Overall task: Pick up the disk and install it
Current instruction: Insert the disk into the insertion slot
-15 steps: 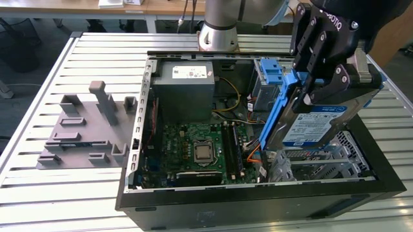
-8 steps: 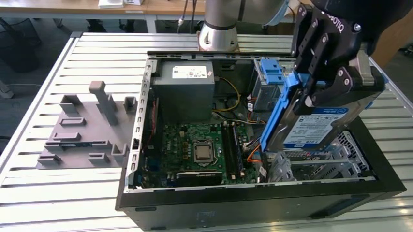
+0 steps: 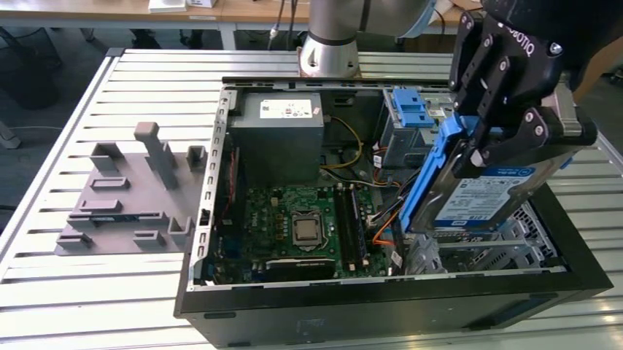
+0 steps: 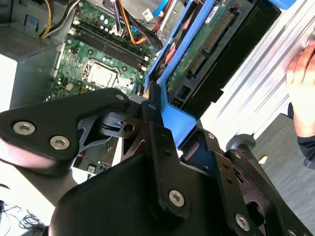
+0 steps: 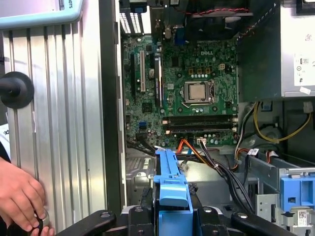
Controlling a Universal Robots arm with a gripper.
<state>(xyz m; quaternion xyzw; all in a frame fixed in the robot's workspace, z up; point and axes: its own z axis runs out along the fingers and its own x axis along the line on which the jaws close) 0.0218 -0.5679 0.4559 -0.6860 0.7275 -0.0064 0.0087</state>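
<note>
Above the exterior view's right side of the open computer case [image 3: 389, 310], the gripper [image 3: 513, 149] has its fingers [image 4: 156, 129] clamped tight on the disk [image 3: 489, 193], tilted on edge, blue carrier toward the motherboard [image 3: 302, 219]. Second wrist view shows the disk's green underside and connector; first wrist view shows the blue carrier edge-on. Both wrist views catch a person's hand [image 5: 19, 199] by the desk [image 3: 146, 80] edge. Power supply [image 3: 282, 135] and drive cage [image 3: 409, 120] behind; grey fixture [image 3: 127, 197] well apart.
</note>
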